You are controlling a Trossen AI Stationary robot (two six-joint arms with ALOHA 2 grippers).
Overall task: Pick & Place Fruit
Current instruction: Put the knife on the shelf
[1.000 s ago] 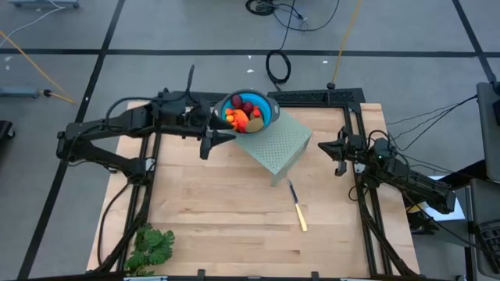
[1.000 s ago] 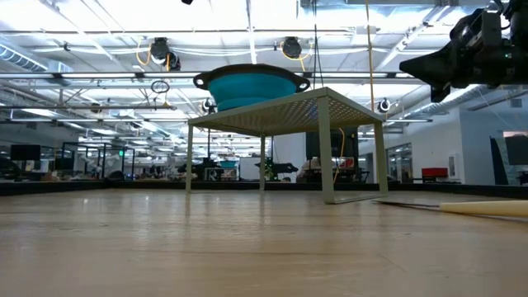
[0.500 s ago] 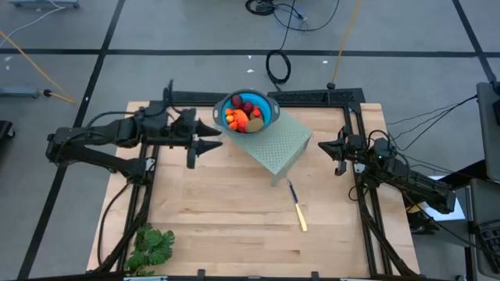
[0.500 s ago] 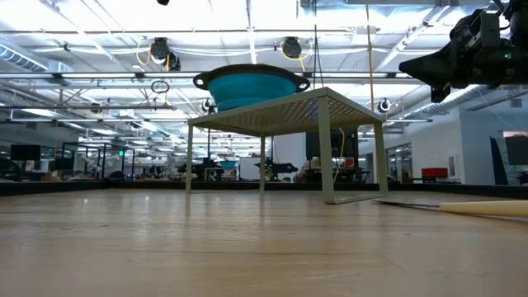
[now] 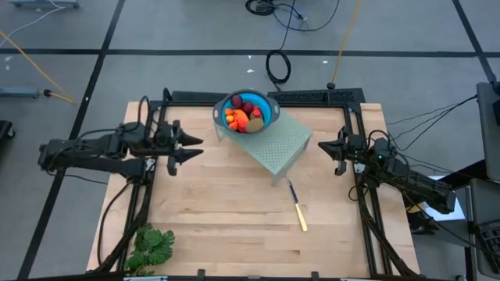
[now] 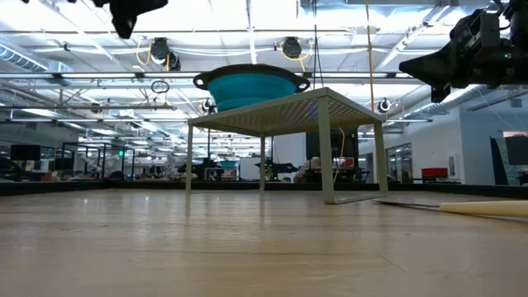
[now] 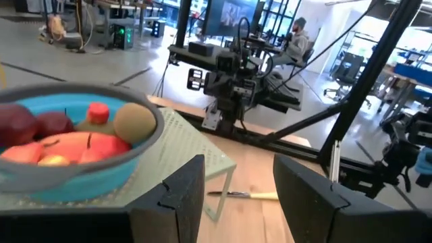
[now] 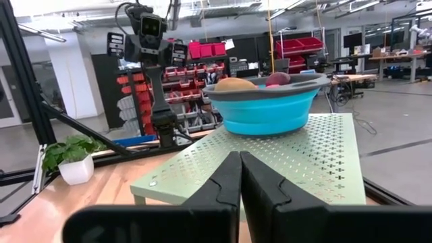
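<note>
Two dark red balls (image 5: 248, 107) and orange pieces (image 5: 239, 120) fill one round blue bowl (image 5: 269, 107); left claw (image 5: 190, 147) open, empty, right claw (image 5: 325, 148) closed.

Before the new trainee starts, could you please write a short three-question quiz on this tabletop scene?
1. True or false: the blue bowl holding the fruit stands on the perforated green stand.
2. Which gripper is open with nothing between its fingers? A) left gripper B) right gripper
3. Fill in: the yellow-handled knife lies on the table in front of the ____.

Key: 1 true; 2 A, the right gripper is shut and waits at the table's right edge; 3 stand.
</note>
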